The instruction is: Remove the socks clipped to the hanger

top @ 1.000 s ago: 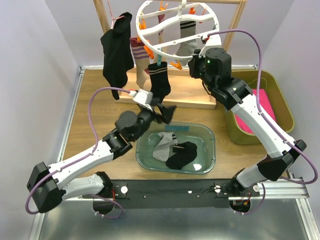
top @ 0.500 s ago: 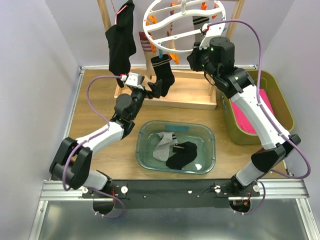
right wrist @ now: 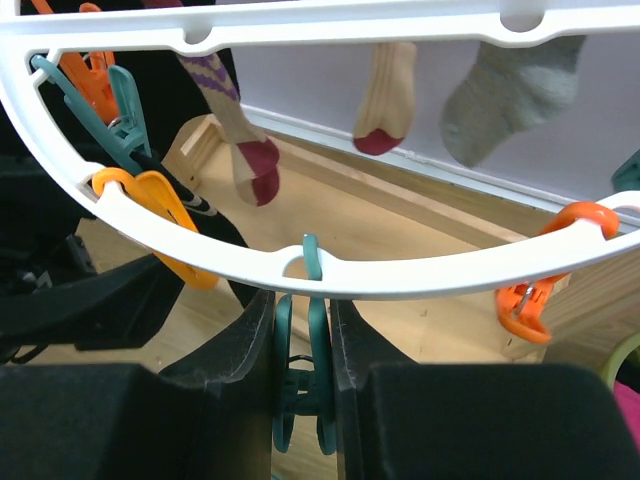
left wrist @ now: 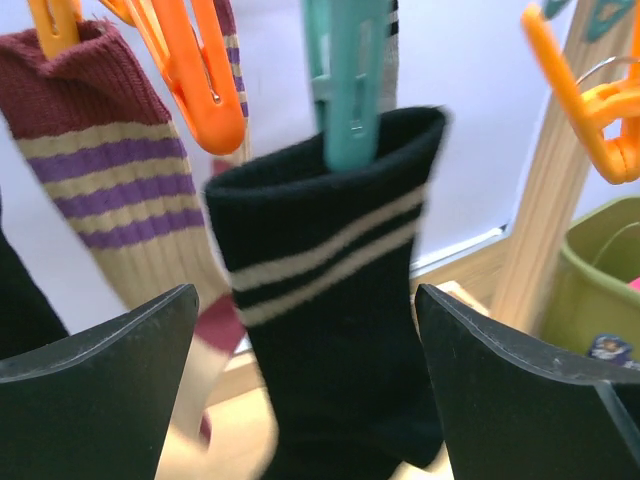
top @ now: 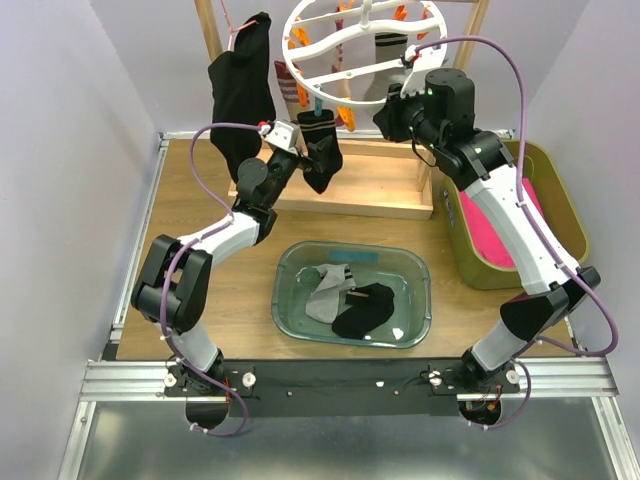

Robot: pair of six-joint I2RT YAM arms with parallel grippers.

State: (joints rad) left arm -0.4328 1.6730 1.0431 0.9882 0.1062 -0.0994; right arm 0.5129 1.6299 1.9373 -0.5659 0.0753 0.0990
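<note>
Now straddling the black striped sock (left wrist: 340,370) with left gripper (left wrist: 305,300), jaws wide apart. Pinching a teal peg (right wrist: 300,388) under the hanger (right wrist: 420,272) with right gripper (right wrist: 302,340).

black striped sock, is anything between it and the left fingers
Nothing visible is in the way. The black striped sock hangs from a teal peg, right in the gap between the open left fingers. The maroon striped sock and an orange peg hang beside and behind it, not in front.
</note>
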